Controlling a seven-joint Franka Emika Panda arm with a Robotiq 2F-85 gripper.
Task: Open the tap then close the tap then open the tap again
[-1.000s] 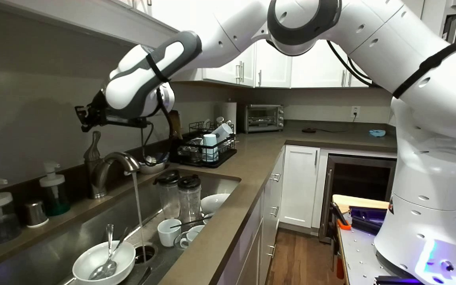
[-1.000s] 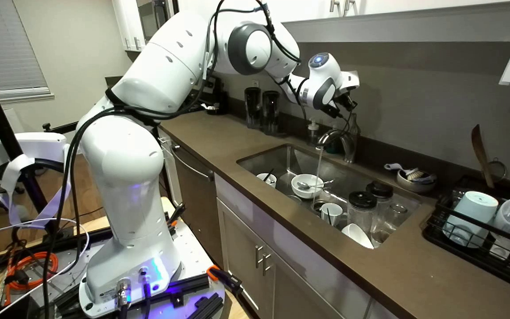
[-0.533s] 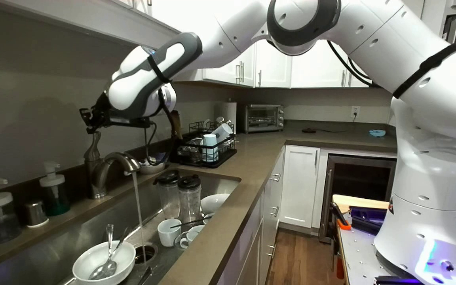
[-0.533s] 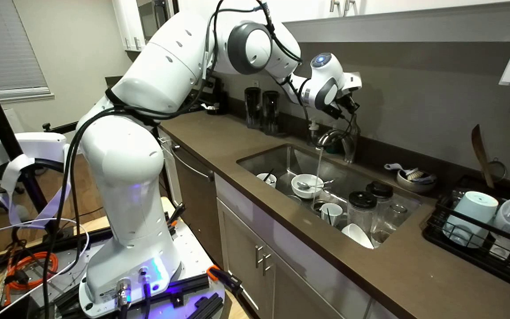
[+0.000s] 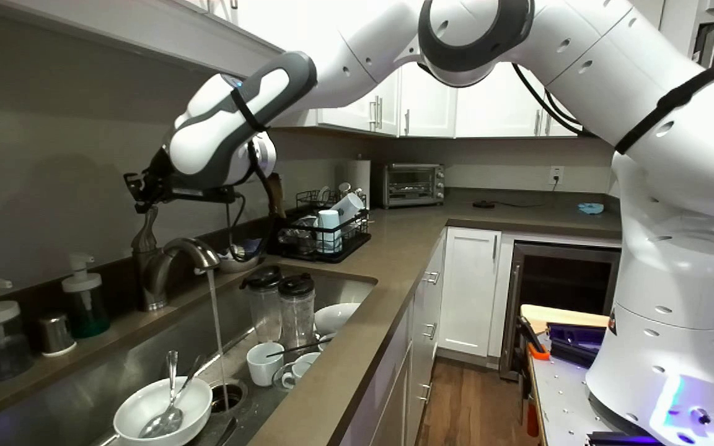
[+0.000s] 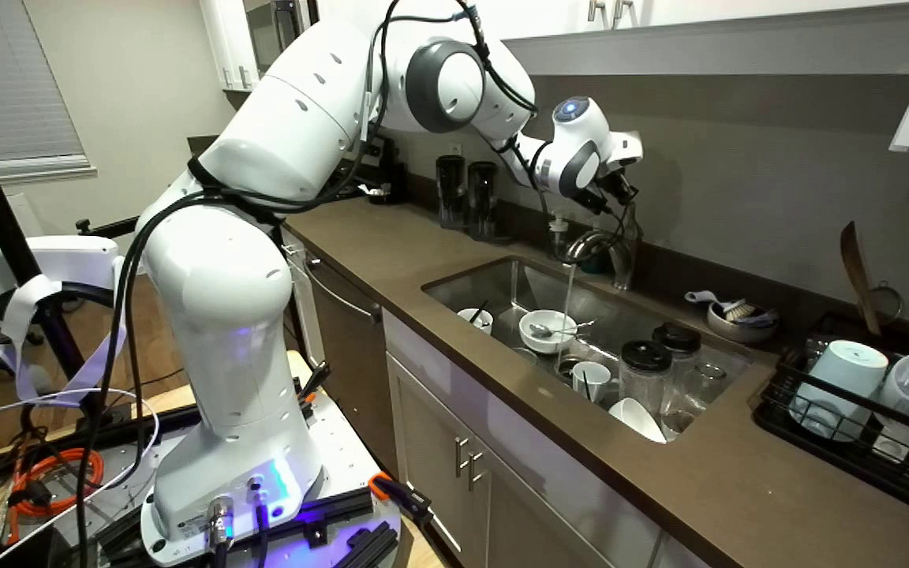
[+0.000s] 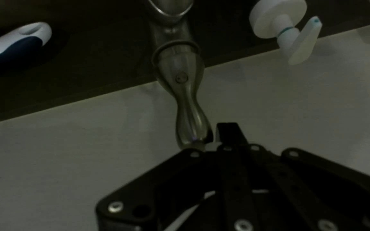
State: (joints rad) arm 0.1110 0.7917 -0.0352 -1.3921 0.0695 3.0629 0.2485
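The tap (image 5: 162, 272) is a brushed-metal faucet behind the sink, and it also shows in an exterior view (image 6: 620, 260). A water stream (image 5: 215, 316) runs from its spout into the sink. Its lever handle (image 5: 145, 235) stands upright; in the wrist view the handle (image 7: 188, 112) points toward the gripper. My gripper (image 5: 136, 193) is at the handle's top and hides its tip. In the wrist view the gripper (image 7: 231, 133) has its fingertips together with nothing between them, just right of the handle's end. I cannot tell whether they touch it.
Soap dispensers (image 5: 84, 291) stand left of the tap. The sink holds a white bowl (image 5: 131, 412) with spoons, mugs (image 5: 264, 365) and lidded clear cups (image 5: 298, 310). A dish rack (image 6: 841, 418) stands on the counter (image 6: 738, 481). The wall (image 5: 53, 155) is close behind the gripper.
Over the last second my gripper has barely moved and has stayed close to the handle's tip. The water runs throughout.
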